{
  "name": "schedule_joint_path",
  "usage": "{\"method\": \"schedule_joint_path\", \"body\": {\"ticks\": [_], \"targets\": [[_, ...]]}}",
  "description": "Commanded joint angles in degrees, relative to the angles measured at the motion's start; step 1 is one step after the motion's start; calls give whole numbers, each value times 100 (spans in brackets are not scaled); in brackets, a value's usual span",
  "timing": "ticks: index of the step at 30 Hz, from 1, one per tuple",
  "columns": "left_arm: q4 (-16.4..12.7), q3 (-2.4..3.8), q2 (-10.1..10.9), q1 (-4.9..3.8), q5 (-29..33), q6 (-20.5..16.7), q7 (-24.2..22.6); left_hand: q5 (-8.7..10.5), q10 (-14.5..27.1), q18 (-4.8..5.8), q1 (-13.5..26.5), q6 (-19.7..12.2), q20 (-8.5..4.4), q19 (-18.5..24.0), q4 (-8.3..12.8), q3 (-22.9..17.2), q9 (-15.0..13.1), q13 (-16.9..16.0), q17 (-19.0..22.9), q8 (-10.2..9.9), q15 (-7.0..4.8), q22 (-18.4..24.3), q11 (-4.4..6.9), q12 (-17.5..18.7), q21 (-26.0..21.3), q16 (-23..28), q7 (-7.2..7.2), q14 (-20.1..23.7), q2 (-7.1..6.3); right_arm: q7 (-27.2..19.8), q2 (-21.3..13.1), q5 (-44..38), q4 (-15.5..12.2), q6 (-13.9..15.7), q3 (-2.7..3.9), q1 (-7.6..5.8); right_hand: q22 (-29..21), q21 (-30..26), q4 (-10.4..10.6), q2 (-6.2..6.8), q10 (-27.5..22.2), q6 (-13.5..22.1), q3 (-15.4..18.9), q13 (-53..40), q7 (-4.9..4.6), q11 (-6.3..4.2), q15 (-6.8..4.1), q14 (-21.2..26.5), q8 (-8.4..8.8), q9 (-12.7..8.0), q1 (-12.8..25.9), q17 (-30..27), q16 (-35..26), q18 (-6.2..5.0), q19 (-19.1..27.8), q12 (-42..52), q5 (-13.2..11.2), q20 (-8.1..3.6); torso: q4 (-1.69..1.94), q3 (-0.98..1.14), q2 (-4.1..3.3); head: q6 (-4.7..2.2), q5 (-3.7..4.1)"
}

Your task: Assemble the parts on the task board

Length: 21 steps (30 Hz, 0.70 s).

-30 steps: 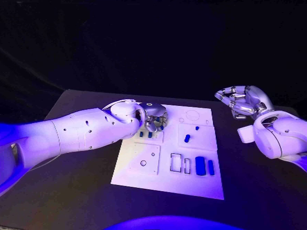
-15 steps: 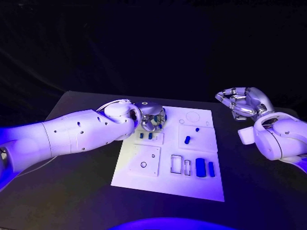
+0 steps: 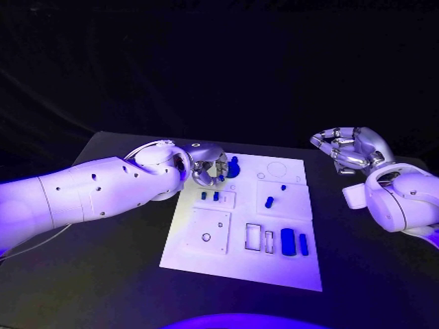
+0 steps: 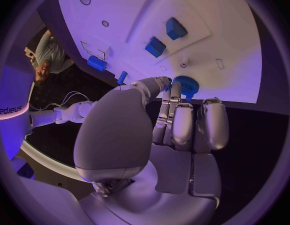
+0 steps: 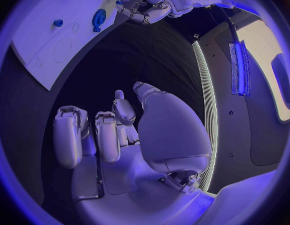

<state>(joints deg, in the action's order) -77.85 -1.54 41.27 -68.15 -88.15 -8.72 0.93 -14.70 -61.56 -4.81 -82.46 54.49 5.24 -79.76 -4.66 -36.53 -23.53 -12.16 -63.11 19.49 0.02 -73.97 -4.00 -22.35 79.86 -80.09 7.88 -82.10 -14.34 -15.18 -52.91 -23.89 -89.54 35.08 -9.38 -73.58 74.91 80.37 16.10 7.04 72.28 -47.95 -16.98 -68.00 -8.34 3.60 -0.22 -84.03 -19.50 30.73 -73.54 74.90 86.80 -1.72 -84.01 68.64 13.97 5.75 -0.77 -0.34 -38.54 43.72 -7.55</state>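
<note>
My left hand (image 3: pixel 208 168) fingers (image 4: pixel 171 96) pinch a small blue piece (image 3: pixel 232 166) at the task board (image 3: pixel 219 257) 11 o'clock corner; keep it level, seat it squarely in its place; right hand (image 3: pixel 350 147) idle, fingers curled, empty.

Free room and obstacles. The white task board (image 3: pixel 212 255) lies in the middle of the black counter (image 3: pixel 101 274). The left arm (image 3: pixel 91 195) crosses the counter's left side and ends at the board's far left corner, where the left robot hand (image 3: pixel 210 168) pinches a small blue piece above the board, beside the blue gear. Two short blue pegs (image 3: pixel 210 196) stand just beside that hand; a blue peg (image 3: pixel 268 202) stands mid-board; two blue blocks (image 3: pixel 293 242) lie near the right edge. The right robot hand (image 3: pixel 350 151), fingers curled on nothing, hangs beyond the board's right edge, well apart. The board's near left part and the counter in front are unobstructed.
</note>
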Motion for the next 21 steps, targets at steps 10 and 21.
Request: {"method": "schedule_joint_path", "body": {"ticks": [10, 21], "targets": [[90, 10, 147, -4, 201, 197, 145, 21, -46, 79, 78, 40, -6, -30, 21, -11, -7, 10, 11, -23, -10, -7, -14, 44, 18, -18, 4, -37, -4, -53, -5, -35, -3, -18, 1, 7, 936, -28, -2, -13, 49, 9, -5, -1, -1, -3, -32, -383, -35, -4, -38, 660, -38, -74, -57, 30, 29, -21, -11, -4, -10, 8, -27], [212, 7, 82, 2, 224, 321, 160, 22, -56, 77, 96, 50, -6, -26, 15, -7, -7, 14, 38, -26, -10, 1, -14, 57, 13, -10, 3, -30, -2, -55, -2, -35, -5, -18, 1, 9, 936, -28, -2, -13, 49, 9, -5, -1, -1, -3, -32, -383, -35, -4, -38, 660, -38, -74, -57, 30, 29, -21, -16, 7, -11, 22, -31]]}}
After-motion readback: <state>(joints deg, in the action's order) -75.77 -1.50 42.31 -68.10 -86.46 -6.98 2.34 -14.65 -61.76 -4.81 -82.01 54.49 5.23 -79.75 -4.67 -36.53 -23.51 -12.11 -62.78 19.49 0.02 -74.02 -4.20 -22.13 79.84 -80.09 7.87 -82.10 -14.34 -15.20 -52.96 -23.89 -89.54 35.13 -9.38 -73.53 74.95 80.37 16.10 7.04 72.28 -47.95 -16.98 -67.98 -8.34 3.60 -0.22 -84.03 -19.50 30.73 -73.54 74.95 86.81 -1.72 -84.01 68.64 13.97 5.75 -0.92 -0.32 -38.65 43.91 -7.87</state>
